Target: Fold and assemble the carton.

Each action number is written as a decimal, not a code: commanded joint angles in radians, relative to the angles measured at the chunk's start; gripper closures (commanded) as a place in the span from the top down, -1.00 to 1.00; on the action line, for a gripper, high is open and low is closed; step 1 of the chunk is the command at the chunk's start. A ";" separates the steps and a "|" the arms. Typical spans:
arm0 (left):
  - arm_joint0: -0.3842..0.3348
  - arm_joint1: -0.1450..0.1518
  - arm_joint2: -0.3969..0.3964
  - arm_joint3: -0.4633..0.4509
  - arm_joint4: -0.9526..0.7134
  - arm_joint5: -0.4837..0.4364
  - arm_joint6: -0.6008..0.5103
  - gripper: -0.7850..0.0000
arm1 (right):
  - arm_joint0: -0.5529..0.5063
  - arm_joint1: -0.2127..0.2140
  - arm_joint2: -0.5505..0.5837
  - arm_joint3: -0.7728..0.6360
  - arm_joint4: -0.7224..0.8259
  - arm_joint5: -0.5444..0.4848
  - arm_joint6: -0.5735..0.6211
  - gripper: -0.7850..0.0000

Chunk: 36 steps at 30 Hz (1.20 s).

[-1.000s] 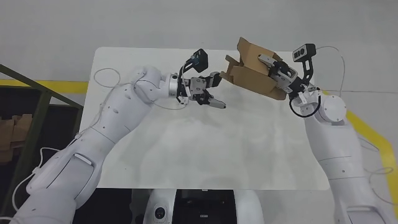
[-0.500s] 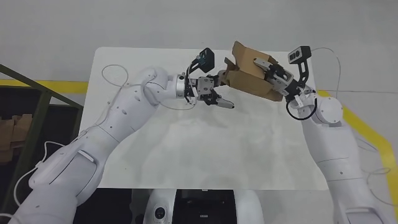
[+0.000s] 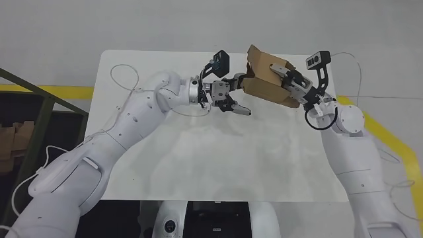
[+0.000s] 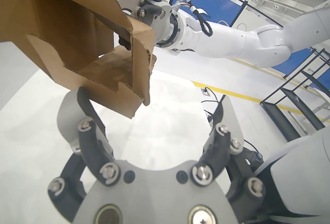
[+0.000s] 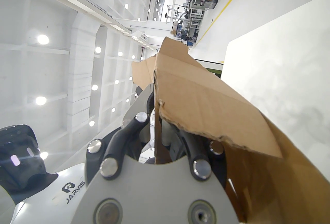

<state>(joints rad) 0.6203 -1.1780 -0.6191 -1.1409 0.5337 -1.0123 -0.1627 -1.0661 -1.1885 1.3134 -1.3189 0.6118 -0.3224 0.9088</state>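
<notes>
The brown carton point(image 3: 266, 82) is held above the back right of the white table point(image 3: 198, 165), partly unfolded, with its open end and loose flaps facing my left arm. My right gripper point(image 3: 291, 79) is shut on one carton wall point(image 5: 206, 106), and its fingers point(image 5: 144, 111) pinch the cardboard edge. Just off the open end, my left gripper point(image 3: 236, 96) is open. In the left wrist view the carton's lower flap point(image 4: 108, 96) hangs just above one fingertip point(image 4: 77, 101) of that gripper point(image 4: 152, 109), with nothing between the fingers.
A thin white cable point(image 3: 122, 73) loops over the table's back left corner. A dark metal frame point(image 3: 30, 106) stands off the left edge. Yellow floor tape point(image 3: 386, 135) runs past the right side. Bare tabletop lies in front of both grippers.
My left gripper has moved right, up to the carton's open end. The right gripper has shifted the carton slightly left and toward the front.
</notes>
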 commanded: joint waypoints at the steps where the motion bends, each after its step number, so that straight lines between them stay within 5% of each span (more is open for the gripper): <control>1: -0.002 0.003 0.004 -0.004 0.016 0.000 0.025 1.00 | -0.001 0.000 0.001 -0.001 -0.001 0.001 0.000 -1.00; 20: -0.016 0.043 0.033 -0.049 0.218 0.000 0.232 1.00 | -0.001 0.000 -0.005 -0.010 0.004 0.007 0.018 -1.00; 36: -0.035 0.038 0.062 -0.028 0.330 0.000 0.344 1.00 | 0.006 -0.003 -0.018 -0.014 0.003 0.010 0.025 -1.00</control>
<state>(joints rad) 0.5868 -1.1388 -0.5575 -1.1733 0.8626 -1.0123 0.1775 -1.0597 -1.1915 1.2958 -1.3325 0.6146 -0.3123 0.9332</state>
